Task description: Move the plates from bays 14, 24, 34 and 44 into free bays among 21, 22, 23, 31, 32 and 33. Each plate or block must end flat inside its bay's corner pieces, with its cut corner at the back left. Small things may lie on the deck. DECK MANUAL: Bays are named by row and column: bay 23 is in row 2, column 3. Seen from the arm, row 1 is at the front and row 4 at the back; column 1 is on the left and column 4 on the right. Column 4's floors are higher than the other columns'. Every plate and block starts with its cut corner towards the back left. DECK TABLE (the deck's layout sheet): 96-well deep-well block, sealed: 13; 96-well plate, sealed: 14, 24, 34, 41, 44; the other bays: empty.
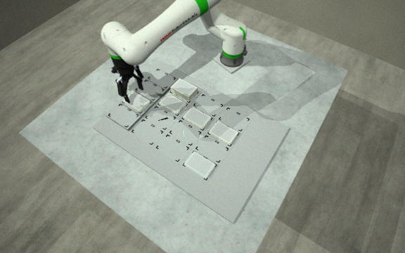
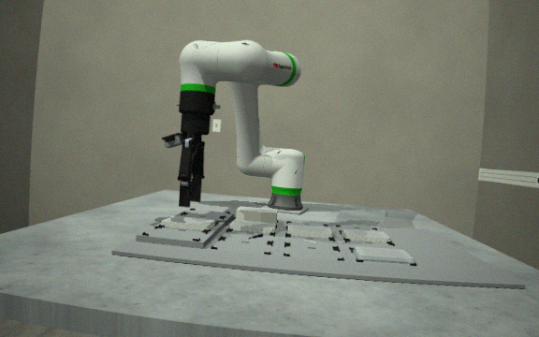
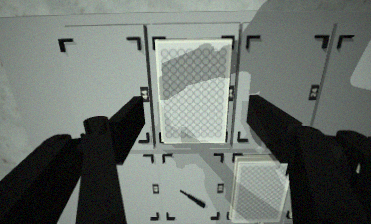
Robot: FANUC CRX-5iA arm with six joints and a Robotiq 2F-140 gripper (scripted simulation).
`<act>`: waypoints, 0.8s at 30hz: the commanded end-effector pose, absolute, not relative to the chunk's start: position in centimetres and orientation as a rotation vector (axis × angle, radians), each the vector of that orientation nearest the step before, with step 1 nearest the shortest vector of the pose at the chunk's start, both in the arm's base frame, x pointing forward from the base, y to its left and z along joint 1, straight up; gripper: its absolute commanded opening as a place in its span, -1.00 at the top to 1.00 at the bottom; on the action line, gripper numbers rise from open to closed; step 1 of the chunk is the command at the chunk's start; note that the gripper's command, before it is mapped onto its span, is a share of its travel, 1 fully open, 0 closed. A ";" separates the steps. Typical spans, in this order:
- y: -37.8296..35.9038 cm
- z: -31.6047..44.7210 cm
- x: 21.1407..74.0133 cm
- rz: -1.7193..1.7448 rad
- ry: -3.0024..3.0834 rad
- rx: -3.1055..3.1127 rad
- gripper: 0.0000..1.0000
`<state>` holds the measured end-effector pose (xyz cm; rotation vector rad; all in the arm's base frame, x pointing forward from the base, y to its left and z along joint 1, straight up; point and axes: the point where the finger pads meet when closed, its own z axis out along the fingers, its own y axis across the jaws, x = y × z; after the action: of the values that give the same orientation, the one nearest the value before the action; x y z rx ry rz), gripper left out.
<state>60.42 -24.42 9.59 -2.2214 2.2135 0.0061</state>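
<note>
My gripper (image 1: 134,94) (image 2: 190,203) (image 3: 195,109) is open and empty above the plate in bay 34 (image 1: 138,102) (image 2: 187,224) (image 3: 193,105); its fingertips stand beyond the plate's two long sides. That plate lies on the raised column 4 floor. Bays 14, 24 and 44 hold no plate. Other plates lie in bay 23 (image 1: 171,104) (image 3: 259,192), bay 22 (image 1: 197,118) (image 2: 309,231) and bay 21 (image 1: 223,133) (image 2: 367,236). Bays 31, 32 and 33 hold no plate. The cut corners are too small to tell.
The taller deep-well block (image 1: 184,88) (image 2: 256,214) stands in bay 13, beside the plate in bay 23. Another plate (image 1: 200,164) (image 2: 384,256) lies in bay 41. A black pen-like thing (image 1: 163,119) (image 3: 192,198) lies in bay 33. A thin pale stick (image 1: 184,133) lies in bay 32.
</note>
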 end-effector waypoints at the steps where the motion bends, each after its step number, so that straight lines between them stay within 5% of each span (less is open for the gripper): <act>1: -24.5 9.6 60.5 0.003 2.213 -2.221 -0.40; 24: -24.4 7.0 60.5 0.003 2.213 -2.221 -0.40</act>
<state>60.43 -24.42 7.15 -2.2211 2.2137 0.0058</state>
